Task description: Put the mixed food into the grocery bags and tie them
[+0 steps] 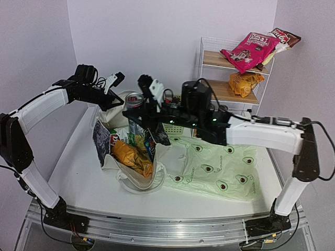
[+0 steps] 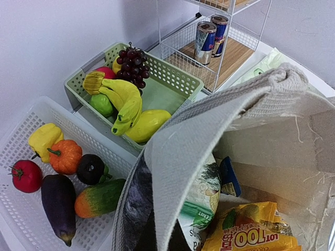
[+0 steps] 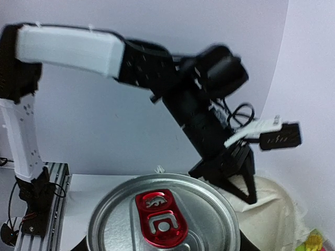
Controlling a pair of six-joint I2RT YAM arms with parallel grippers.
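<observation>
White table (image 1: 78, 175) | right gripper (image 1: 137, 114) around can (image 1: 134, 99), apparently above tote (image 1: 107, 159)

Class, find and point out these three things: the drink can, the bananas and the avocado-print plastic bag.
Drink can (image 3: 163, 222): right wrist view, on its red pull tab.
Bananas (image 2: 127, 99): left wrist view, middle of the bunch.
Plastic bag (image 1: 233, 166): top view, flat pale-green middle.

Soft, even light is coming from overhead, casting only faint shadows beside the tote (image 1: 137, 183). The can (image 3: 162, 219) lid is glinting mildly; the left arm (image 3: 68, 49) behind it is looking blurred.
</observation>
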